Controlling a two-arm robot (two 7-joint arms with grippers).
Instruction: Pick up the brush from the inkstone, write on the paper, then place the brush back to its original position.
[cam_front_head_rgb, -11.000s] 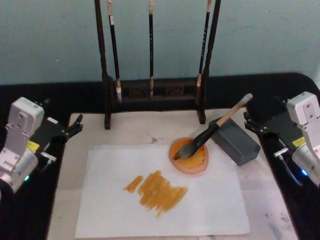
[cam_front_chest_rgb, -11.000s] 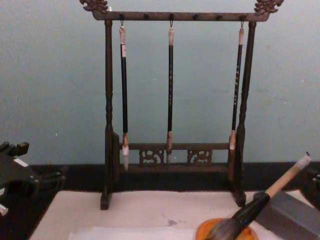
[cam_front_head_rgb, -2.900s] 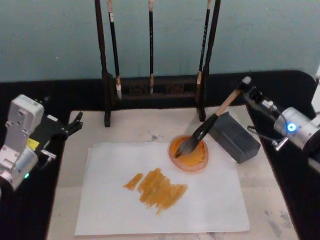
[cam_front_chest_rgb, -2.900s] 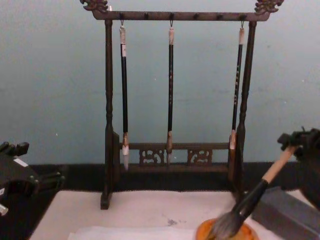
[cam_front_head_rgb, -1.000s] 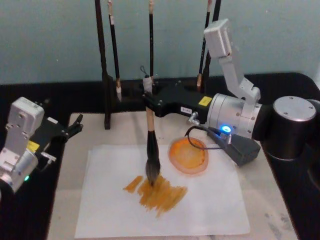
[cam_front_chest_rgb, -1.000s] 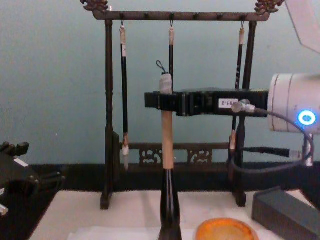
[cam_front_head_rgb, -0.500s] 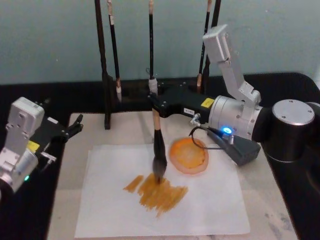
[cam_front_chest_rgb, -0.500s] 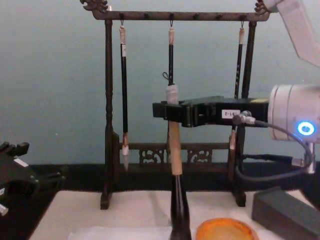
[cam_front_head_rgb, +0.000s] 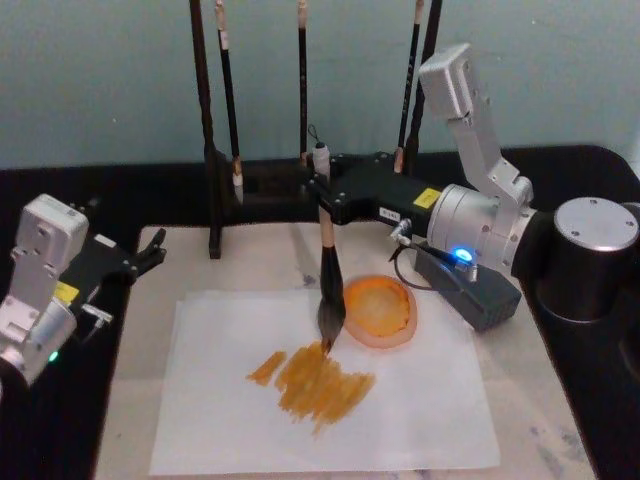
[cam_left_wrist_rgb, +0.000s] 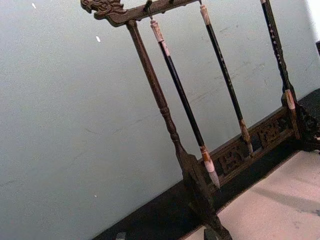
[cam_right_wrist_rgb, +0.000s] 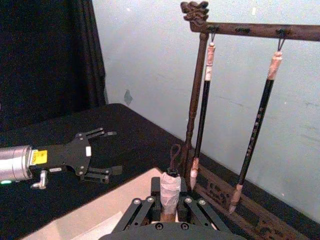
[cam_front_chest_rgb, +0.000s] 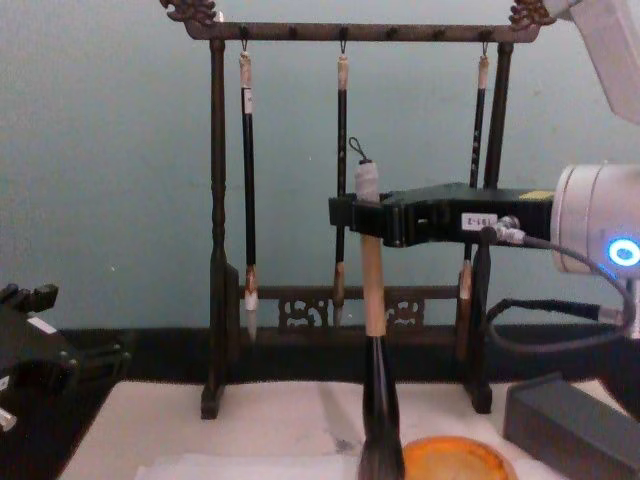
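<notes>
My right gripper (cam_front_head_rgb: 322, 190) is shut on the upper end of the brush (cam_front_head_rgb: 327, 262) and holds it upright. The dark bristles (cam_front_head_rgb: 331, 318) touch the paper (cam_front_head_rgb: 425, 415) at the top edge of the orange strokes (cam_front_head_rgb: 315, 378). Just right of the brush head lies the inkstone (cam_front_head_rgb: 381, 311), a round orange dish with orange ink in it. The chest view has the gripper (cam_front_chest_rgb: 367, 222) around the tan handle (cam_front_chest_rgb: 373, 290), with the inkstone (cam_front_chest_rgb: 455, 462) low at the right. The white end cap (cam_right_wrist_rgb: 170, 187) with its cord loop shows in the right wrist view. My left gripper (cam_front_head_rgb: 143, 258) stands parked and open at the table's left edge.
A dark wooden rack (cam_front_head_rgb: 212, 150) with three thin hanging brushes (cam_front_chest_rgb: 341, 180) stands behind the paper. A grey rectangular block (cam_front_head_rgb: 478, 287) lies right of the inkstone, under my right arm. The rack (cam_left_wrist_rgb: 170, 130) also appears in the left wrist view.
My right gripper has picked the brush up from the inkstone and brought it to the top edge of the orange strokes. The left arm has not moved.
</notes>
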